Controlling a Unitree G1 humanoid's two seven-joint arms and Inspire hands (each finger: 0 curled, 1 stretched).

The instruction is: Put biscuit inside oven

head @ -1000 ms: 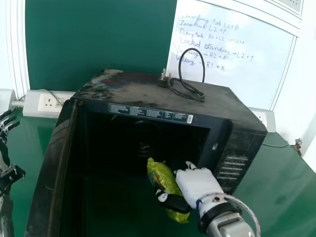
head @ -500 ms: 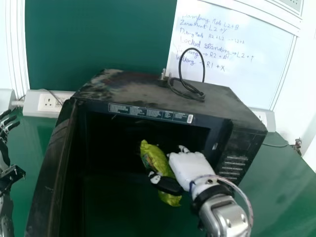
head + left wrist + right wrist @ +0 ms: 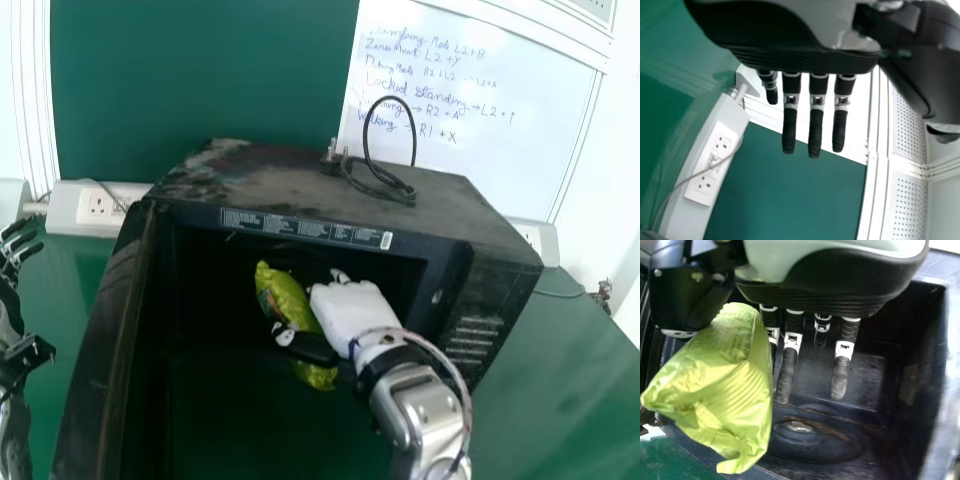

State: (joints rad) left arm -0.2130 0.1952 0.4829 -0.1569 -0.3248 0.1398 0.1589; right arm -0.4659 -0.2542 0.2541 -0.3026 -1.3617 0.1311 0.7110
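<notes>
Your right hand [image 3: 345, 310], pinching the biscuit [image 3: 284, 297], has shifted left and inward at the oven [image 3: 250, 182] mouth, so insertion is advancing but apparently needs more depth before release; your left hand [image 3: 789, 131] idles, fingers extended.

Behind the green desk [image 3: 560, 370] there is one dark green board [image 3: 200, 80], and beside it a whiteboard [image 3: 530, 110] with handwriting. A white socket box [image 3: 68, 207] is nearby.

You're seeing a lime-green biscuit packet [image 3: 285, 298], a black microwave oven [image 3: 270, 190] mottled brownish on top, and a green tabletop [image 3: 545, 400].
</notes>
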